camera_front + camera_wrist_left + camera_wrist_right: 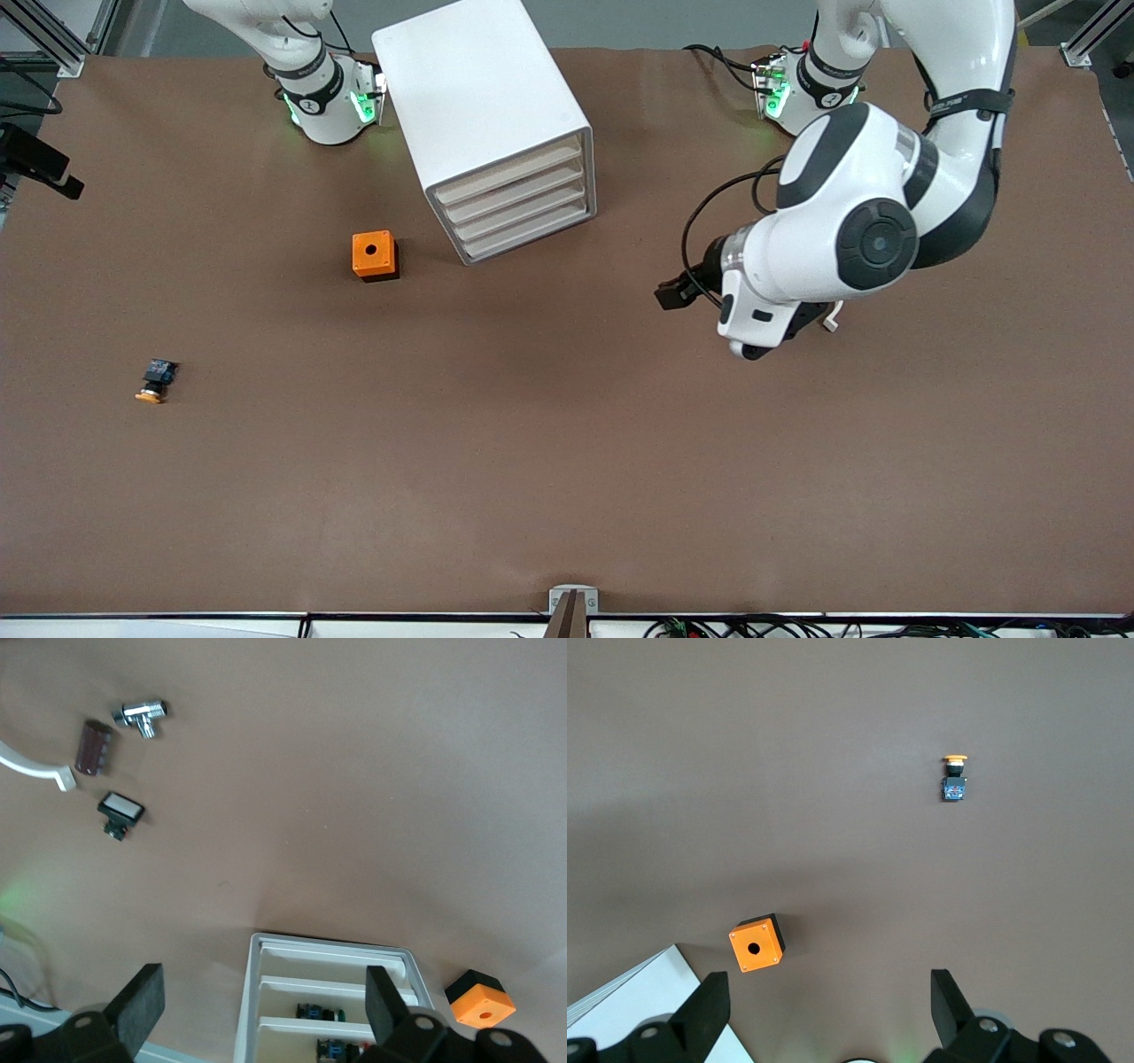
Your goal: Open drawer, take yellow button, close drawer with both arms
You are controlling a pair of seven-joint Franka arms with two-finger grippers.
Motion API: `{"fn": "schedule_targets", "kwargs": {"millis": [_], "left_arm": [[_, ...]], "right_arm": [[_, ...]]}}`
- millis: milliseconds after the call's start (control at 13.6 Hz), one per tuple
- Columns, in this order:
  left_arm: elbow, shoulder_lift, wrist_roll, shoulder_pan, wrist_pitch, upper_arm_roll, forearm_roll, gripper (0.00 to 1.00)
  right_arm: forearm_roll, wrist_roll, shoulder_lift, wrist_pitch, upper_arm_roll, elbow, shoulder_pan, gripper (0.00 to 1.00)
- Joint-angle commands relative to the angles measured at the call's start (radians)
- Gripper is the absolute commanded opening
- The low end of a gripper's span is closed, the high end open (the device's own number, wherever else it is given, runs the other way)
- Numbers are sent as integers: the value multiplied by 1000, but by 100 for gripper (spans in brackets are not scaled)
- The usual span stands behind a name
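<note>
Overhead front camera; both high wrist cameras share the orange cube.

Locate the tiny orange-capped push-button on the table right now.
The tiny push-button with the orange cap and black-and-blue body lies on the bare brown table toward the right arm's end, nearer the front camera than the orange cube with a hole.

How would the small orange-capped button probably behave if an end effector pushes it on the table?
The button lies on its side on the brown table, so its round cap may make it roll or pivot. It looks small and probably light, so it would slide easily.
</note>
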Motion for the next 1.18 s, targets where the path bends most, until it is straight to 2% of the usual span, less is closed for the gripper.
{"fn": "schedule_targets", "kwargs": {"millis": [0, 295, 443, 738, 959, 1107], "left_arm": [[-23, -58, 170, 53, -79, -5, 21, 100], [-65, -156, 347, 170, -140, -2, 37, 100], [-141, -235, 434, 190, -140, -7, 110, 100], [-333, -402, 653, 289, -121, -5, 142, 100], [-477, -508, 772, 360, -49, -5, 155, 100], [-548, -555, 792, 372, 0, -7, 194, 100]], "right_arm": [[-16, -4, -24, 14, 0, -24, 4, 100], [-15, -3, -27, 4, 1, -33, 14, 100], [-12, -1, -27, 4, 1, -34, 27, 100], [-4, 3, -29, 0, 1, -34, 37, 100], [-3, 12, -29, -2, 3, -34, 38, 100], [-3, 12, -29, -9, 1, -34, 38, 100]]}}
